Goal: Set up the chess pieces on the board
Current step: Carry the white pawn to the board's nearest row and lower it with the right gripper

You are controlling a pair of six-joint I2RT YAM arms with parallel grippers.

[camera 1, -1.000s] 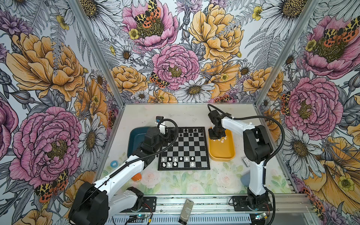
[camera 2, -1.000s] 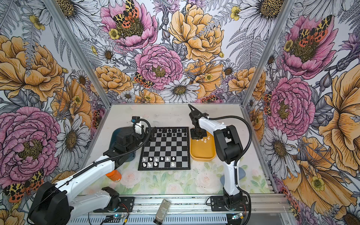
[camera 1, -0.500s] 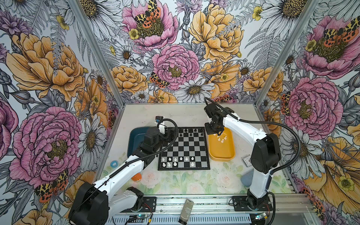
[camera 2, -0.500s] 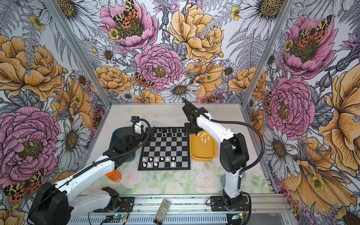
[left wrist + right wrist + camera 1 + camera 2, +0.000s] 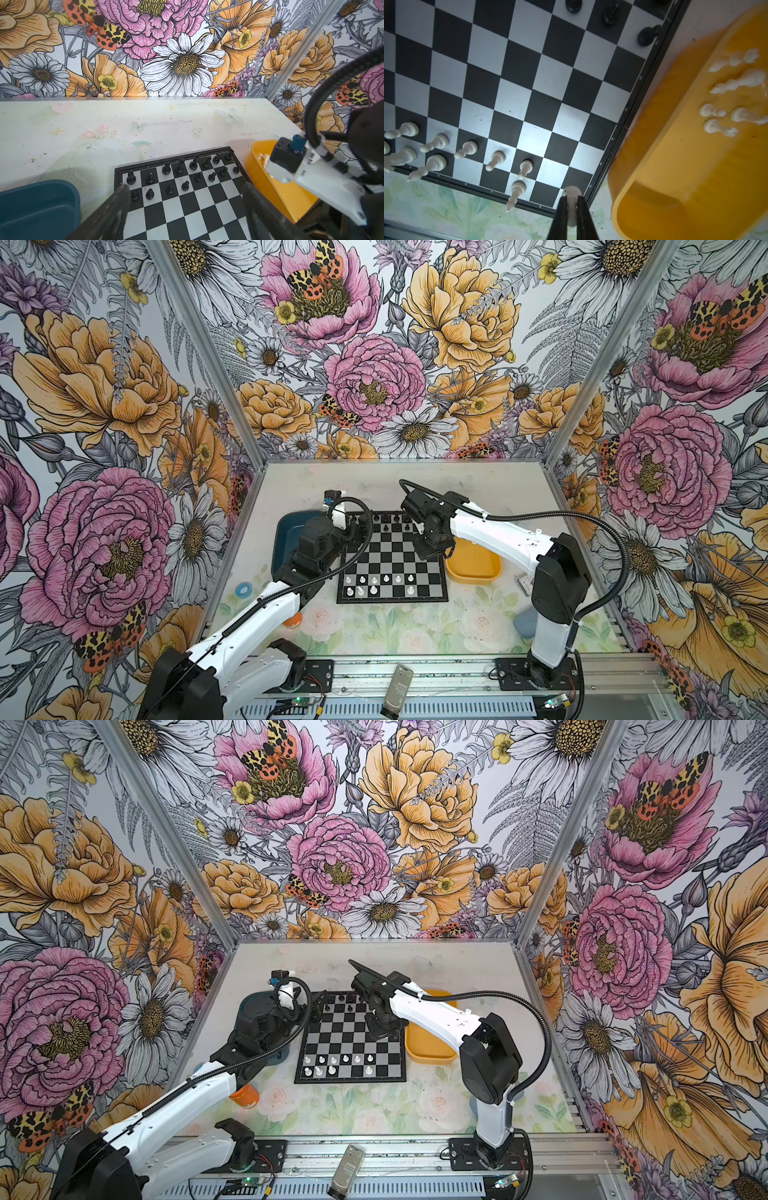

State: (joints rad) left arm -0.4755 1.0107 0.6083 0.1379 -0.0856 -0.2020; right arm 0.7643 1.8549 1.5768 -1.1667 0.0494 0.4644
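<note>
The right tool (image 5: 572,198) pinches a white piece (image 5: 571,190), its shape half-hidden.

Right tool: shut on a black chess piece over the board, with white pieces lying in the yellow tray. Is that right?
No. The chess piece in the right tool is white, not black; the right wrist view shows it. The rest holds: the tool is over the board, and white pieces lie in the yellow tray.

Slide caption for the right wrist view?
Right gripper holds a white piece over the board; spare white pieces lie in the yellow tray.
</note>
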